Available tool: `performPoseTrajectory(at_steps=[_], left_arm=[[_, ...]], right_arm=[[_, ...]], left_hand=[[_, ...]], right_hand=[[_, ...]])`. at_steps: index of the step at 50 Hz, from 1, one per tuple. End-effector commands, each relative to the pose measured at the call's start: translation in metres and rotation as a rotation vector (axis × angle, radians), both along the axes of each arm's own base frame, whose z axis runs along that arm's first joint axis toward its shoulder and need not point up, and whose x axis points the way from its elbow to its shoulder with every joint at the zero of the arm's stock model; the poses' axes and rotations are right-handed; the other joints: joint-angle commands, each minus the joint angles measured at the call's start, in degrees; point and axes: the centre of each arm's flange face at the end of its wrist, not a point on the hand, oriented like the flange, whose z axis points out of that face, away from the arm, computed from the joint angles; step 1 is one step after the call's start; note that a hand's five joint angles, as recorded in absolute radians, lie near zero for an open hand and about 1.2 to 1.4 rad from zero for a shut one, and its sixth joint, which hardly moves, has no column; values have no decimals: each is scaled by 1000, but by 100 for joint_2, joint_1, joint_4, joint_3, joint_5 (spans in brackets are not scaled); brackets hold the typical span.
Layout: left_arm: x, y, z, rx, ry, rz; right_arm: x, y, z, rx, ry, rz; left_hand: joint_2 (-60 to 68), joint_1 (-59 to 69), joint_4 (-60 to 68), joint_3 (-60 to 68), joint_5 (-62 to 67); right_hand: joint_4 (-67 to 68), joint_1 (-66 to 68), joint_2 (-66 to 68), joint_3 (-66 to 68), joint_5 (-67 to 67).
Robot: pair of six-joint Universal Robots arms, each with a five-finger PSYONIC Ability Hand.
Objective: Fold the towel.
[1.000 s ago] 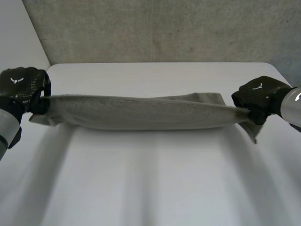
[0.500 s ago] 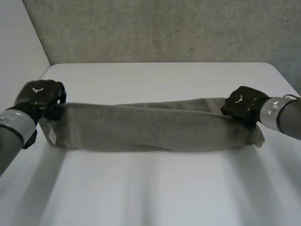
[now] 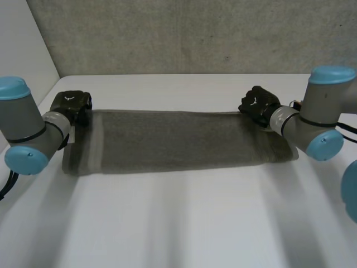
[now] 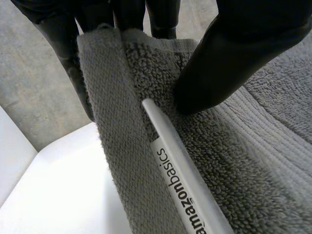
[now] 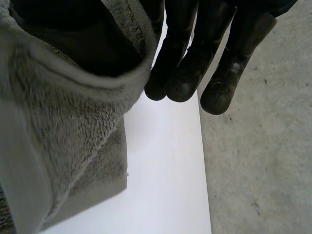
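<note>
Towel [image 3: 178, 142] is lying as a long doubled band across the far half of the worktop [image 3: 184, 223], so one lengthwise fold is looking done. Left hand [image 3: 71, 105] is pinching its far left corner between thumb and fingers. Right hand [image 3: 257, 105] seems to be gripping the far right corner likewise. Letting go and folding the band crosswise are probably remaining.

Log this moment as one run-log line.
towel: doubled strip lying on table | left robot hand: pinching far left corner | right robot hand: at far right corner, grip unclear
</note>
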Motion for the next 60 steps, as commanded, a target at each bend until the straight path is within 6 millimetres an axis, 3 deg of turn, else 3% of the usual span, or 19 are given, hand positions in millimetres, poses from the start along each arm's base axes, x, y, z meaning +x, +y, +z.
performPoseTrajectory(at_steps=[1, 2, 3, 4, 6, 7, 8, 9, 11, 15, 17, 20, 25, 31, 34, 39, 47, 53, 60], left_arm=[[-1, -10, -14, 5, -6, 15], [-1, -10, -14, 5, -6, 15], [-1, -11, -16, 7, -6, 17], [-1, -11, -16, 7, -6, 17], [-1, -12, -20, 14, -9, 15], [-1, -12, -20, 14, -9, 15], [-1, -11, -21, 20, -11, 13], [-2, -11, -21, 21, -11, 12], [-2, -10, -20, 24, -11, 12], [-1, -9, -16, 29, -11, 12], [-1, -7, -6, 19, -8, 14], [-1, -6, 1, 11, -8, 15], [1, 5, 27, -24, -4, 10], [5, 30, 28, 19, -13, 3], [6, 37, 23, 42, -21, 1], [10, 58, 2, 89, -129, -26], [12, 69, -7, 95, -176, -38], [10, 72, -7, 96, -177, -46], [10, 73, -5, 91, -175, -44]], right_arm=[[9, -12, -23, -33, -16, 23], [10, -13, -27, -33, -16, 26], [9, -16, -31, -31, -14, 15], [9, -16, -31, -31, -14, 15], [10, -18, -32, -40, -19, 12], [10, -18, -32, -40, -19, 12], [10, -19, -31, -45, -24, 14], [10, -21, -27, -53, -32, 13], [11, -22, -22, -69, -41, 13], [12, -27, -6, -107, -74, 9], [12, -29, 20, -125, -143, 1], [12, -29, 34, -123, -186, -5], [6, -21, 89, -93, -345, -44], [-9, 0, 98, 94, -402, -118], [-22, 14, 92, 220, -401, -178], [-51, 38, 60, 443, -408, -284], [-77, 37, 20, 499, -418, -364], [-87, 34, -14, 541, -398, -405], [-93, 24, -32, 532, -402, -423]], left_hand=[[265, 709, 205, 305, 544], [265, 709, 205, 305, 544], [265, 709, 205, 305, 544], [265, 709, 205, 305, 544], [-565, -121, -626, -526, -287], [-573, -130, -634, -534, -295], [-3005, -2561, -3066, -2965, -2727], [-5793, -5350, -5854, -5754, -5515], [-6721, -6277, -6782, -6682, -6443], [-6696, -6253, -6757, -6657, -6418], [-6696, -6253, -6757, -6657, -6418], [-6696, -6253, -6757, -6657, -6418], [-6680, -6236, -6741, -6640, -6402], [-6562, -6118, -6623, -6523, -6284], [-6545, -6101, -6606, -6506, -6267], [-6545, -6101, -6606, -6506, -6267], [-6545, -6101, -6606, -6506, -6267], [-6562, -6118, -6623, -6522, -6284], [-6562, -6118, -6623, -6522, -6284]], right_hand=[[350, 397, 359, 333, 163], [89, 136, 98, 73, -97], [-1262, -1215, -1253, -1279, -1449], [-1276, -1229, -1267, -1292, -1462], [-4387, -4340, -4378, -4403, -4573], [-4405, -4357, -4395, -4421, -4591], [-6650, -6603, -6641, -6667, -6837], [-6650, -6603, -6641, -6667, -6837], [-6650, -6603, -6641, -6667, -6837], [-6650, -6603, -6641, -6667, -6837], [-6650, -6603, -6641, -6667, -6837], [-6650, -6603, -6641, -6667, -6837], [-6650, -6603, -6641, -6667, -6837], [-6650, -6603, -6641, -6667, -6837], [-6650, -6603, -6641, -6667, -6837], [-6325, -6278, -6316, -6342, -6512], [-5064, -5017, -5055, -5080, -5250], [-5078, -5030, -5068, -5094, -5264], [-4607, -4560, -4598, -4623, -4793]])
